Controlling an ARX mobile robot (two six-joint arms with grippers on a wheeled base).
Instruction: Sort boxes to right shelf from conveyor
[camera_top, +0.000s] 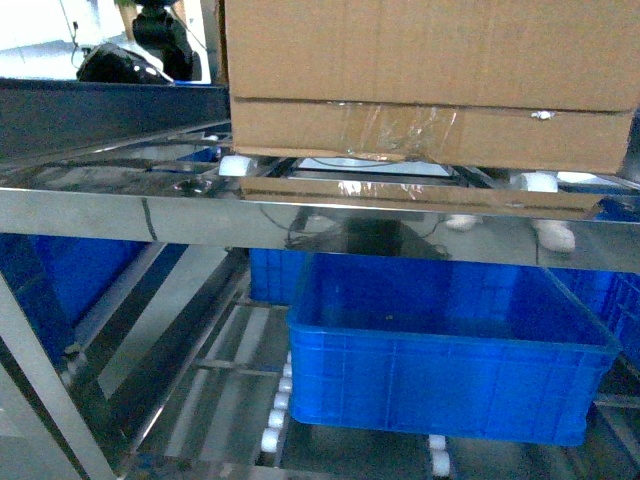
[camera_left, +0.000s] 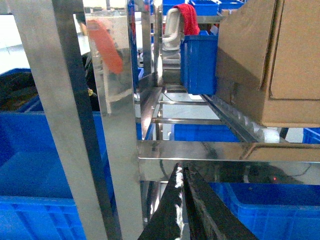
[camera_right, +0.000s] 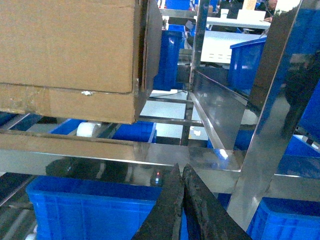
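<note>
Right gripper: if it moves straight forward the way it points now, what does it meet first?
Probably the steel front rail of the shelf, right ahead of the right gripper, whose jaws are shut. The cardboard box sits higher and left, though depth is uncertain.

Cardboard box (camera_right: 70, 55) rests on the steel shelf (camera_right: 125, 150); closed end effector (camera_right: 181, 200) below.

Only the grippers show of the robot. The left gripper (camera_left: 182, 200) has two long black fingers that taper to narrow tips, their surfaces glossy and streaked with pale scuffs or glare. The right gripper (camera_right: 181, 200) has the same pair of tapered black fingers, with a rougher, matte, grainy texture along the inner edges.
</note>
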